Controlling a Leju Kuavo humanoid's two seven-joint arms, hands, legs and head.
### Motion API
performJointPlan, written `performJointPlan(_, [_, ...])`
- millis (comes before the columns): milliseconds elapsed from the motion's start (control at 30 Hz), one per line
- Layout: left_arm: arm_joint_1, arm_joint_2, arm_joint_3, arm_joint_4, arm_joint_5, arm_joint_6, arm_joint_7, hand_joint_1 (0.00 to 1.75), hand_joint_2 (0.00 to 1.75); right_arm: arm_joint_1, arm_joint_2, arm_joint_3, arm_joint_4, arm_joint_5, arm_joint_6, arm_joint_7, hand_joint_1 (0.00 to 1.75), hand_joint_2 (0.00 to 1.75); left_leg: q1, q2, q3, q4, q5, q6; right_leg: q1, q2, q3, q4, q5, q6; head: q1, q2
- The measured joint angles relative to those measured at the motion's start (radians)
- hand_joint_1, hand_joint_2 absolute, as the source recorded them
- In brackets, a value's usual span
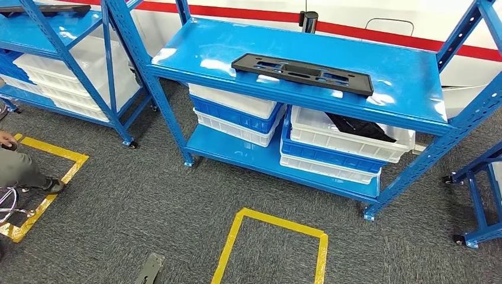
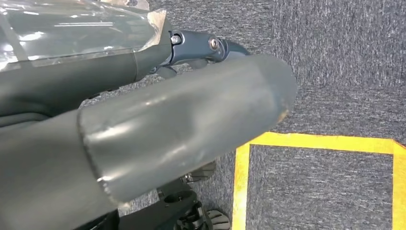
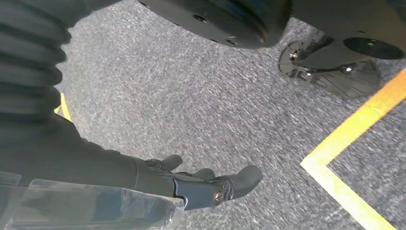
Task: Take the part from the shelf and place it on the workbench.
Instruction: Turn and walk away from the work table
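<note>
Yellow floor tape [image 1: 269, 236] lies nearest in the head view; beyond it the black part [image 1: 302, 73] rests flat on the blue shelf [image 1: 391, 71], long axis running along the shelf, far from either hand. Best to approach squarely and grasp mid-length. Left hand [image 2: 191, 124]: thumb looms, state unclear. Right hand [image 3: 206, 184] hangs empty, fingers loosely apart.
</note>
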Motion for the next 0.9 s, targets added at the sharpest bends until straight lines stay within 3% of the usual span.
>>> performJointPlan(200, [0.001,-0.001,0.0,0.0,0.007,0.0,-0.008,0.0,0.0,-0.02,-0.001,0.007,0.0,0.012,0.011,0.003,0.0,1.75,0.004,0.001,0.005,-0.009,0.002,-0.002,0.01,0.0,0.001,0.0,-0.004,-0.016,-0.001,0.0])
performJointPlan(267, [0.002,-0.002,0.0,0.0,0.007,0.0,-0.013,0.0,0.0,-0.025,-0.001,0.007,0.0,0.012,0.012,0.002,0.0,1.75,0.006,0.002,0.006,-0.01,0.002,-0.016,0.013,0.0,0.001,0.001,-0.004,-0.016,-0.001,0.0])
performJointPlan(367, [0.002,-0.004,0.0,0.0,0.007,0.001,-0.017,0.0,0.0,-0.029,-0.002,0.007,-0.001,0.011,0.013,0.001,0.0,1.75,0.01,0.002,0.007,-0.013,0.001,-0.056,0.017,0.0,0.001,0.002,-0.005,-0.019,0.0,0.0])
performJointPlan(433, [0.002,-0.006,0.0,0.0,0.006,-0.001,-0.017,0.0,0.0,-0.032,-0.002,0.007,-0.001,0.009,0.013,0.001,0.0,1.75,0.01,0.002,0.008,-0.013,0.0,-0.068,0.019,0.0,0.001,0.002,-0.005,-0.022,0.0,0.0])
performJointPlan(600, [0.002,-0.008,0.0,0.0,0.006,-0.01,-0.017,0.0,0.0,-0.033,-0.002,0.007,-0.001,0.006,0.012,-0.003,0.0,1.75,0.004,0.002,0.008,-0.011,-0.002,-0.068,0.015,0.0,0.002,0.0,-0.004,-0.021,0.0,0.0])
performJointPlan(733, [0.002,-0.008,0.0,0.0,0.004,-0.01,-0.017,0.0,0.0,-0.033,-0.001,0.007,-0.001,0.006,0.012,-0.001,0.0,1.75,0.001,0.002,0.003,0.002,-0.009,-0.055,0.004,0.0,0.005,-0.002,-0.003,-0.019,0.0,0.0])
performJointPlan(833, [0.002,-0.008,0.0,0.0,0.002,-0.008,-0.019,0.0,0.0,-0.033,0.0,0.007,-0.001,0.006,0.013,0.002,0.0,1.75,0.0,0.002,-0.001,0.01,-0.013,-0.047,0.004,0.0,0.006,-0.004,-0.001,-0.016,0.0,0.0])
performJointPlan(900, [0.001,-0.008,0.0,0.0,-0.002,-0.01,-0.019,0.0,0.0,-0.034,0.0,0.007,-0.001,0.006,0.014,0.003,0.0,1.75,0.002,0.003,0.002,0.0,-0.009,-0.036,0.008,-0.001,0.008,-0.011,0.001,-0.008,0.0,0.0])
